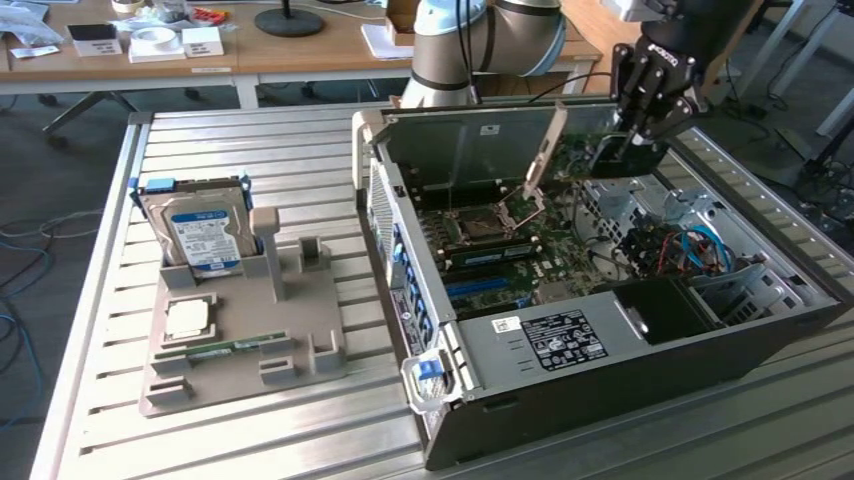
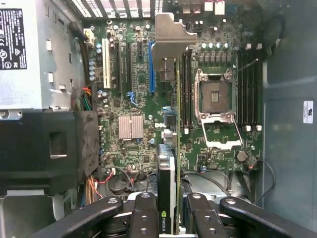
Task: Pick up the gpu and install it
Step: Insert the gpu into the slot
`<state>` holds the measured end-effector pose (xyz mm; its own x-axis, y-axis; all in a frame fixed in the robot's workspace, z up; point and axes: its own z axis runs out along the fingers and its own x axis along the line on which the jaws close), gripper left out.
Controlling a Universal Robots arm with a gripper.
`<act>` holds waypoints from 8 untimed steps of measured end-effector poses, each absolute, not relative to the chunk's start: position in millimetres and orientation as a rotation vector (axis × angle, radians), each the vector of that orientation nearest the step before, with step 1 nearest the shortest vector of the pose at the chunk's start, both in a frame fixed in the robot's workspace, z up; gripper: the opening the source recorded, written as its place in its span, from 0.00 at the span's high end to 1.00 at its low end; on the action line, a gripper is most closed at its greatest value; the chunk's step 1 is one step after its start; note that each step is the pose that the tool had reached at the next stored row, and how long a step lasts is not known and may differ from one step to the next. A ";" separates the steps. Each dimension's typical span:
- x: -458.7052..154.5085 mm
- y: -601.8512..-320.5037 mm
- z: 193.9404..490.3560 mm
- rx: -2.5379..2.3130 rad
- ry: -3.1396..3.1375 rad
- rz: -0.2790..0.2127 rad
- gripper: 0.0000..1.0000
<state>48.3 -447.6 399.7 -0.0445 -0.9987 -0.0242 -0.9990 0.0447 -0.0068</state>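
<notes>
In the upper right of the exterior view, the gripper [image 1: 638, 135] hangs over the far end of the open computer case [image 1: 601, 360], which rests on a slatted metal table [image 1: 240, 140]. Its fingers [image 2: 143, 215] pinch the gpu [image 2: 167, 173] by its two flat sides, so the card stands on edge. In the wrist view the card's silver bracket [image 2: 171, 34] points at the case's rear wall. The card sits over the motherboard [image 2: 129, 99], between the blue slot [image 2: 151, 67] and the processor socket [image 2: 215, 99]. It does not touch the board. Toward the exterior view's left, a grey tray [image 1: 240, 380] holds a hard drive [image 1: 200, 235] and a memory stick [image 1: 220, 348].
</notes>
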 end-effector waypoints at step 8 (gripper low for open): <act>44.4 -447.5 397.8 -2.151 2.241 -0.001 0.73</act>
